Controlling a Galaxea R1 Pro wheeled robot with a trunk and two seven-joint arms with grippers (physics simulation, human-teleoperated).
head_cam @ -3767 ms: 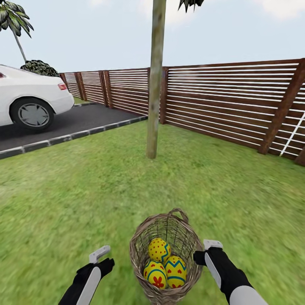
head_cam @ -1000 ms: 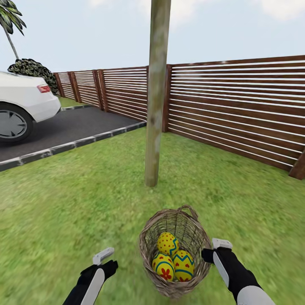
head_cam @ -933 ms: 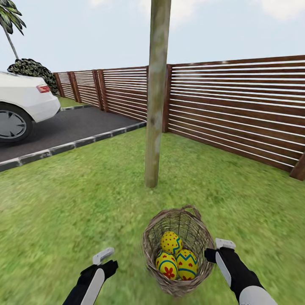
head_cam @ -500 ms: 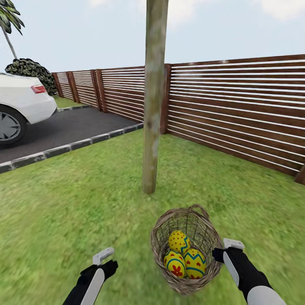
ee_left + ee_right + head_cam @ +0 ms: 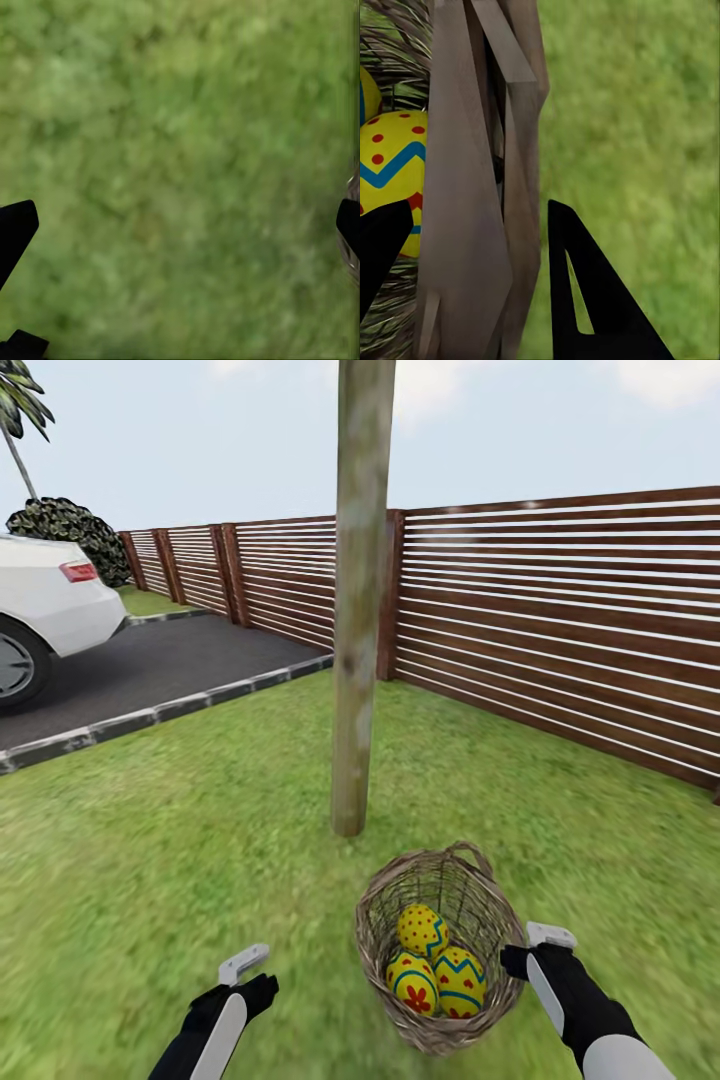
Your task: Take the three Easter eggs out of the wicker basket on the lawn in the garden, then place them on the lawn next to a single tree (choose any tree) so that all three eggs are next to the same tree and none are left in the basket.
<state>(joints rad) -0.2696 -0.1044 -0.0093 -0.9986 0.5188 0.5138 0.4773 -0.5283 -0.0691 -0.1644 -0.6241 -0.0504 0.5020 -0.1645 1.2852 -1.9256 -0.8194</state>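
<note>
Head view: three Easter eggs [image 5: 432, 960] in wicker basket [image 5: 380, 920] beside tree [image 5: 355, 660].

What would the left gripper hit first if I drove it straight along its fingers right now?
Most likely just the lawn: the left gripper is open over bare grass, with the wicker basket off to one side.

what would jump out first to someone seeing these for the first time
Three yellow Easter eggs with red and blue marks sit in a wicker basket held at its rim by the right gripper. Just beyond it a pale tree trunk rises from the lawn, with a white car parked far left.
</note>
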